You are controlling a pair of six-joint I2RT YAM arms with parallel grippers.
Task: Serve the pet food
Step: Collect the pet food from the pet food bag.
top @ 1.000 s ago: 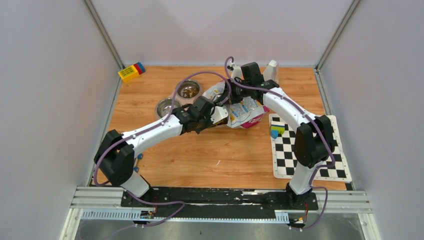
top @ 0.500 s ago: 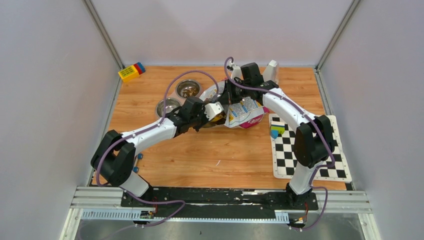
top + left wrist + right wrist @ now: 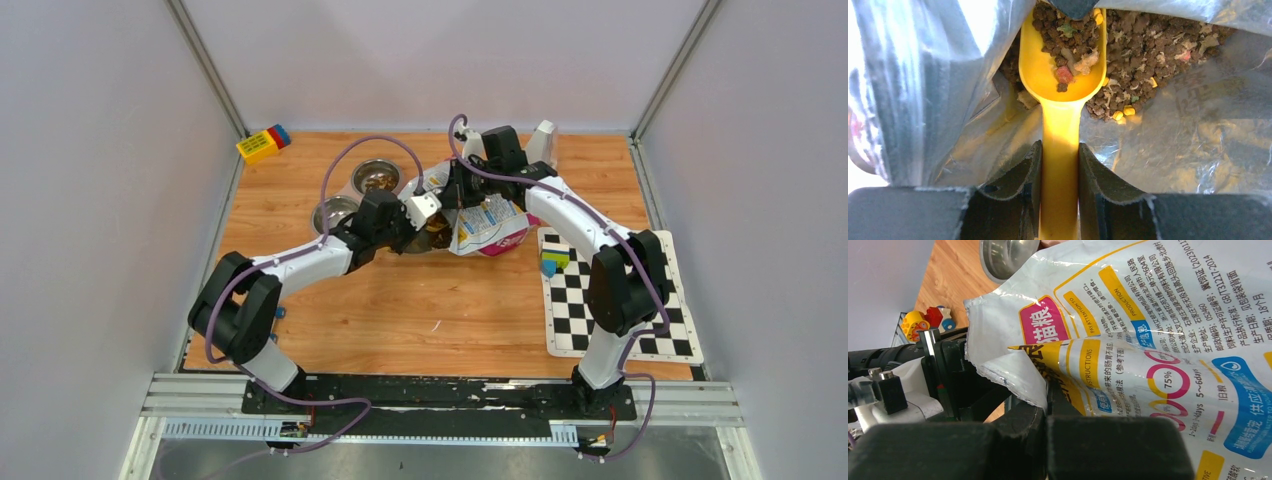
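Now the small brown dry kibble lies heaped inside the crinkly yellow-and-white printed bag, and some of it sits in the cup of the yellow plastic scoop. The bag's silver lining rises close on both sides of the scoop. The left tool pinches the scoop's handle between its dark fingers. The right tool is pressed together on a fold at the torn edge of the bag's mouth.

The bag rests mid-desk, well apart from the side walls. The round steel double bowl sits just beside its left edge, its far cup showing brown pieces. Bare wooden desk stretches from the bag to the arm bases.
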